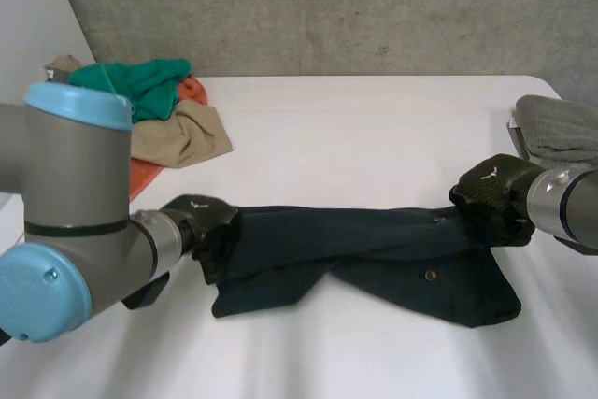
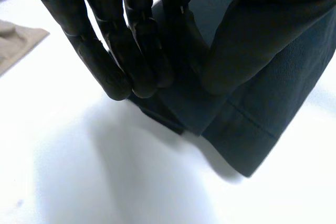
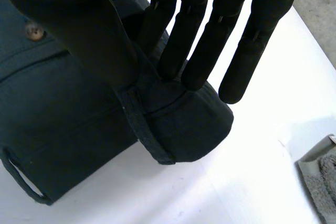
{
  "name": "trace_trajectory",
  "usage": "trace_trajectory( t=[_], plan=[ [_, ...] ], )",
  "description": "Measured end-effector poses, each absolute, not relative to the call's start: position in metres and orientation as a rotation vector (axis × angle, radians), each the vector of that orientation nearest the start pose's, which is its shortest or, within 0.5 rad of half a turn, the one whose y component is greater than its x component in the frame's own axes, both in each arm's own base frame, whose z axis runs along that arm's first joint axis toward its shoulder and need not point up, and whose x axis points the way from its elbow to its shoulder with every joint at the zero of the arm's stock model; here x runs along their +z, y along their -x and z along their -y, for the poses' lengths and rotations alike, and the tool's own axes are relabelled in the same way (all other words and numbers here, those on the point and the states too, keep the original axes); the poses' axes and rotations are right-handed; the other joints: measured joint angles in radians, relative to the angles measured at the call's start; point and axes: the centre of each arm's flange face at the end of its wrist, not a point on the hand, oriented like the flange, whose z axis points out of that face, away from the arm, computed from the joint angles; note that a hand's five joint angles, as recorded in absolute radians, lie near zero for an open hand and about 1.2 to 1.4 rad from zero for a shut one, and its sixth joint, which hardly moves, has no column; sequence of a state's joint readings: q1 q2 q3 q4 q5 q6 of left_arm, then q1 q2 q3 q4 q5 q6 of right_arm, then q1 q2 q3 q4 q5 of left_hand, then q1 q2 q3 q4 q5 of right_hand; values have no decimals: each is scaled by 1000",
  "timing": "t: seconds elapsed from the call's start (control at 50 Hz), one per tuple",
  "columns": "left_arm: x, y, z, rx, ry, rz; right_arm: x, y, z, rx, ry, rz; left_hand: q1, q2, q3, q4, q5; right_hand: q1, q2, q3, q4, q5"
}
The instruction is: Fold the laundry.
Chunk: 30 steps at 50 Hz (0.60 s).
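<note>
Dark trousers (image 1: 374, 249): likely soft, limp, sagging mid-span. Left hand (image 1: 201, 217) pinches leg hems; right hand (image 1: 491, 195) pinches waistband. Sound holds.

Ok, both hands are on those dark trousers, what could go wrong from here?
The left hand pinches just the leg hem of the dark trousers, so it might slip out when pulled. The legs lie uneven and rumpled, so a fold could trap wrinkles. The right hand is near the grey towel and might nudge it.
</note>
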<state>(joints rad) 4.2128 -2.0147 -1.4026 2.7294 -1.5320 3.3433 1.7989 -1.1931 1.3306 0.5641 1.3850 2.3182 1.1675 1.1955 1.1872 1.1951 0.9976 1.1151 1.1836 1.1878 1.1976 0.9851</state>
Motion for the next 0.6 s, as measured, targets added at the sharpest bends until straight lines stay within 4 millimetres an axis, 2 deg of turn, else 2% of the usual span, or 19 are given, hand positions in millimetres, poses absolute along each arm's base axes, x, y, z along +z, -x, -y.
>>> trace_trajectory(
  t=[0.12,0.14,0.16,0.18,0.32,0.46,0.6],
  plan=[
    [184,273,216,-1442,-1038,-2803,227,-213,269,-1431,1581,-2446,-51,-60,-60,-46,-40,0,0,0,0,0],
    [185,273,215,-1468,-1032,-2799,228,-212,268,-1441,1581,-2441,-179,-186,-165,-170,-156,0,0,0,0,0],
    [186,273,214,-1477,-1030,-2797,228,-212,268,-1446,1582,-2438,-179,-186,-165,-170,-156,0,0,0,0,0],
    [188,273,212,-1509,-1024,-2790,229,-212,267,-1454,1584,-2432,-450,-437,-428,-430,-404,0,0,0,0,0],
    [198,274,191,-1615,-1043,-2741,229,-210,264,-1493,1586,-2412,-770,-786,-782,-804,-780,0,0,0,0,0],
    [187,281,169,-1605,-1154,-2663,228,-208,265,-1546,1570,-2402,-877,-904,-905,-913,-900,0,0,0,0,0],
    [171,293,172,-1606,-1215,-2566,222,-208,263,-1546,1568,-2401,-831,-868,-865,-873,-857,0,0,0,0,0]
  ],
)
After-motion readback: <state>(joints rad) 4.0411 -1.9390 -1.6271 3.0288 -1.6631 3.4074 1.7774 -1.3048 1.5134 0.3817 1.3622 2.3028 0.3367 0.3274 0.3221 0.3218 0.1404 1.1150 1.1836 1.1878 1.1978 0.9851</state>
